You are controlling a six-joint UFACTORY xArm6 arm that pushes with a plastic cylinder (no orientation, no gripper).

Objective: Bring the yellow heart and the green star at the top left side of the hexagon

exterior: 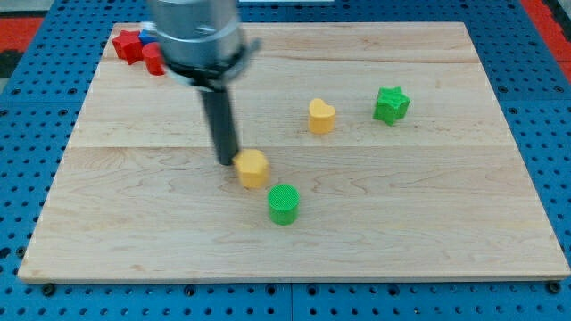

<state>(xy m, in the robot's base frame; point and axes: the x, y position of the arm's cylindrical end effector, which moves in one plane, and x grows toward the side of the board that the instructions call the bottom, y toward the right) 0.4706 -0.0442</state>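
The yellow heart (321, 116) lies right of the board's middle. The green star (391, 104) lies to its right, a little higher. The yellow hexagon (252, 168) sits near the middle of the board. My tip (227, 161) is at the hexagon's left edge, touching or nearly touching it. The dark rod rises from there toward the view's top. The heart and star are both to the upper right of the hexagon, apart from it.
A green cylinder (284, 204) stands just below and right of the hexagon. Red blocks (129, 45) and a blue block (147, 37) cluster at the board's top left corner, partly hidden by the arm. The wooden board (446, 223) lies on a blue pegboard.
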